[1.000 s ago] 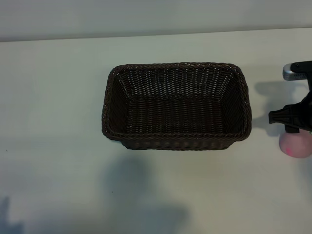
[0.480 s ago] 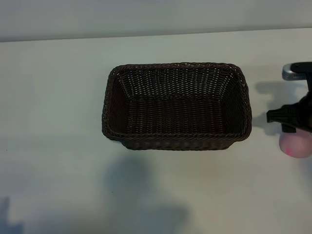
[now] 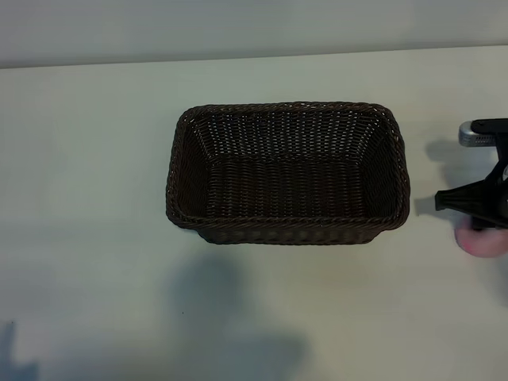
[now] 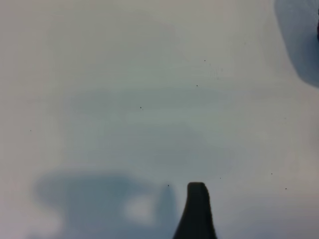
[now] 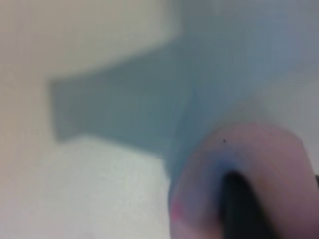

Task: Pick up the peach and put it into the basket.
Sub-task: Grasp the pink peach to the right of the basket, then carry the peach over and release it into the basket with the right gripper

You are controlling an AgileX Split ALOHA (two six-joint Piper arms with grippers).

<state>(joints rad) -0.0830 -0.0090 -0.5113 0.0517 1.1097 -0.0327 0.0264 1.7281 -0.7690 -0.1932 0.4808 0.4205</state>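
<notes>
We see a big dark-brown woven basket (image 3: 287, 172) sitting in the middle of the pale desk (image 3: 95, 159), and we see nothing inside it. Off to the right side, well apart from the basket, the little pink peach (image 3: 482, 240) lies on the desk at the very edge of the outside camera's view. The right gripper (image 3: 486, 208) is right on top of the peach and covers most of it, so we only see the bottom part of the fruit peeking out. In the right wrist view the peach (image 5: 249, 174) fills the corner, with one dark finger (image 5: 239, 204) against it, but we cannot tell if the jaws are pinching it. The left gripper (image 4: 197, 211) shows only in its own wrist view, as one dark finger tip over bare desk, and its jaws are spread wide.
</notes>
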